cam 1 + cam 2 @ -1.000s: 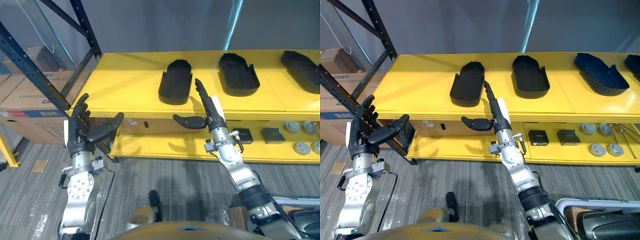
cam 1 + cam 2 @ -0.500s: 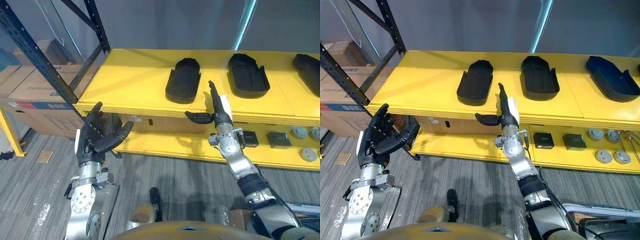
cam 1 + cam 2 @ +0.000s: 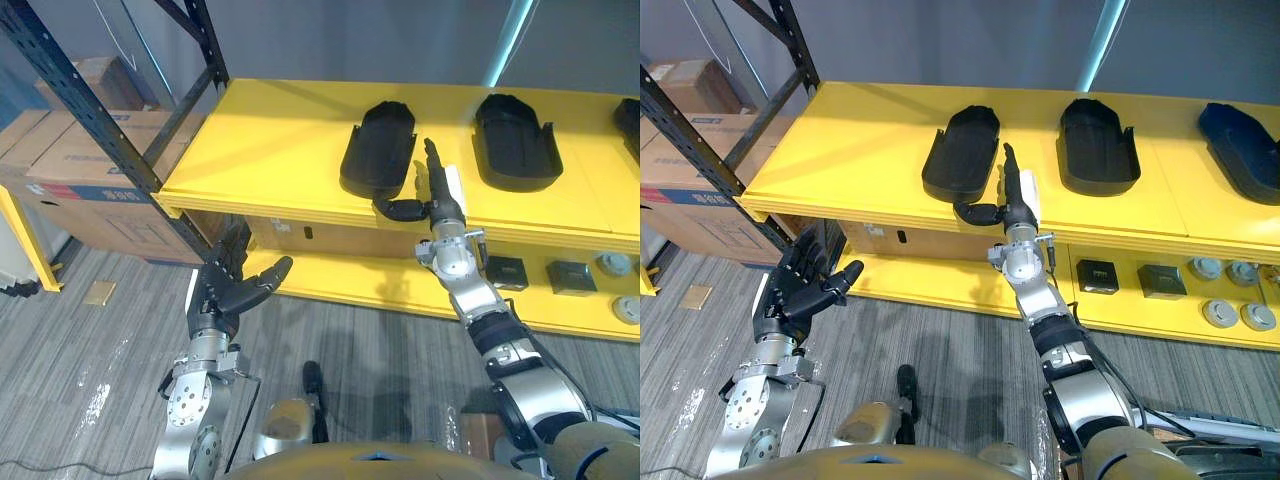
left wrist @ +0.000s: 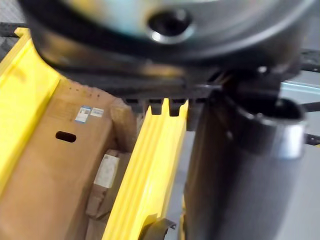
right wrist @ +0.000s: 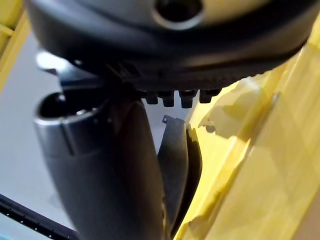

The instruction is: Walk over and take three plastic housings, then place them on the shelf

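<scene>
Three black plastic housings lie on the yellow shelf (image 3: 280,140): a left one (image 3: 378,148), a middle one (image 3: 515,142) and a third at the right edge (image 3: 1245,138). My right hand (image 3: 437,200) is open at the shelf's front edge, fingers straight and pointing over the shelf just right of the left housing, thumb stretched toward its near end. In the right wrist view the thumb (image 5: 110,165) stands beside that housing (image 5: 180,165). My left hand (image 3: 230,285) is open and empty, low in front of the lower shelf.
A dark rack upright (image 3: 100,120) and cardboard boxes (image 3: 90,170) stand at the left. The lower shelf (image 3: 940,285) holds a cardboard box (image 4: 60,170), small dark blocks (image 3: 572,275) and round discs (image 3: 1240,318). Grey carpet floor (image 3: 100,360) lies in front.
The whole view has shifted as the camera moved. My right hand has drawn nearer to the left housing at the shelf's edge. My left hand has sunk lower with its fingers spread.
</scene>
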`<state>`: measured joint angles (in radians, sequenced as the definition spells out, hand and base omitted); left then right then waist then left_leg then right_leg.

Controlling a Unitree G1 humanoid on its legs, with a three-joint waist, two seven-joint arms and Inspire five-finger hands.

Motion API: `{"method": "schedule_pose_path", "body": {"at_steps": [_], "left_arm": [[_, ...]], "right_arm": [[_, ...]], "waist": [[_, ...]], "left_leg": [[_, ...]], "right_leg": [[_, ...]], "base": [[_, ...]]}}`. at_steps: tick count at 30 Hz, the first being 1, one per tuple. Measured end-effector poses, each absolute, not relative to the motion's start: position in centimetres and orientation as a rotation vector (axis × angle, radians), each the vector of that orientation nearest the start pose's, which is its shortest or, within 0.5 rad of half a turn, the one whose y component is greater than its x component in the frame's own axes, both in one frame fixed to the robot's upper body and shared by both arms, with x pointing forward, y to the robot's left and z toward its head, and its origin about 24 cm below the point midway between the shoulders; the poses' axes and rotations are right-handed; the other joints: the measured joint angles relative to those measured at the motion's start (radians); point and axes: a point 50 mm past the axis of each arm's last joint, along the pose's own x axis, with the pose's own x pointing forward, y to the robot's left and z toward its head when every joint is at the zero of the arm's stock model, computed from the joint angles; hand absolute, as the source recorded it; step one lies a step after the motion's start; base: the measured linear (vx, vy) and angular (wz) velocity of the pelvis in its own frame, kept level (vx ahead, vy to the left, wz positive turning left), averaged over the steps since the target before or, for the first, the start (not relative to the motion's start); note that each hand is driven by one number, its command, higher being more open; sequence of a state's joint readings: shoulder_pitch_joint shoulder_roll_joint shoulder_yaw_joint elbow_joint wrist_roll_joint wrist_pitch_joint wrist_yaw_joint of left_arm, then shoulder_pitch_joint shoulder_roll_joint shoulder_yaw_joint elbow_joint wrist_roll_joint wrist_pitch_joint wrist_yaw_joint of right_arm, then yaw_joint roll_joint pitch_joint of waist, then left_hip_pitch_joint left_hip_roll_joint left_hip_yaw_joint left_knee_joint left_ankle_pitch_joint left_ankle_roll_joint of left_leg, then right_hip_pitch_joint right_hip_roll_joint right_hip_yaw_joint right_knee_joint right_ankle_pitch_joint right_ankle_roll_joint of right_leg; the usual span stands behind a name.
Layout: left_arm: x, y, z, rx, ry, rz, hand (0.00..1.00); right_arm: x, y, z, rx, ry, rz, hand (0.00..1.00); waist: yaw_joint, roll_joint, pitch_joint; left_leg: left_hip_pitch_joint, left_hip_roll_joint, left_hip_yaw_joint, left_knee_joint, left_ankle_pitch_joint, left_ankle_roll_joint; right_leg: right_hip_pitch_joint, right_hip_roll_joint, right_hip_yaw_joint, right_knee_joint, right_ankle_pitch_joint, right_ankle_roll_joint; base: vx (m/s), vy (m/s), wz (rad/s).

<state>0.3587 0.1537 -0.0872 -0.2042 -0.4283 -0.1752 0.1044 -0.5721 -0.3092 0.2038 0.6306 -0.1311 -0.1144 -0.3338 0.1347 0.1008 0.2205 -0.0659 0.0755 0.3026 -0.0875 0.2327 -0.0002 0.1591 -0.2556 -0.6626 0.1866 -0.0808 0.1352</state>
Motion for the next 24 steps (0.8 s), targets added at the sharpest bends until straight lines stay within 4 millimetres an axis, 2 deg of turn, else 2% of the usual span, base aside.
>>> {"method": "schedule_pose_path", "body": {"at_steps": [8,13,18,24], "left_arm": [[18.2,17.1,2.9,-0.311,0.004,0.099,1.0],[18.4,16.9,3.0,-0.315,0.004,0.104,1.0],[19.0,15.6,2.1,-0.325,0.046,0.065,1.0],[19.4,15.0,2.2,-0.33,0.042,0.042,1.0]], "right_arm": [[36.6,-17.6,9.0,-0.545,-0.114,-0.157,1.0],[37.7,-17.7,10.6,-0.56,-0.126,-0.179,1.0],[38.3,-18.0,11.3,-0.57,-0.12,-0.238,1.0],[38.6,-18.2,11.9,-0.573,-0.124,-0.307,1.0]], "waist": [[0.0,0.008,0.012],[0.002,0.025,0.041],[0.019,0.032,0.044],[0.027,0.037,0.047]], "left_leg": [[0.0,-0.004,-0.016,0.0,0.005,0.0],[-0.001,0.001,-0.017,0.002,0.011,-0.002],[-0.001,0.0,-0.016,0.0,0.006,0.002],[-0.003,-0.005,-0.017,0.003,0.01,-0.002]], "right_leg": [[-0.011,-0.022,-0.017,0.062,-0.042,0.0],[-0.023,-0.027,-0.017,0.094,-0.057,-0.007],[-0.035,-0.037,-0.019,0.119,-0.077,-0.008],[-0.037,-0.05,-0.018,0.142,-0.088,-0.003]], "base": [[-0.02,-0.018,0.07],[-0.02,-0.011,0.0],[-0.03,-0.024,0.01],[0.02,-0.021,0.03]]}}
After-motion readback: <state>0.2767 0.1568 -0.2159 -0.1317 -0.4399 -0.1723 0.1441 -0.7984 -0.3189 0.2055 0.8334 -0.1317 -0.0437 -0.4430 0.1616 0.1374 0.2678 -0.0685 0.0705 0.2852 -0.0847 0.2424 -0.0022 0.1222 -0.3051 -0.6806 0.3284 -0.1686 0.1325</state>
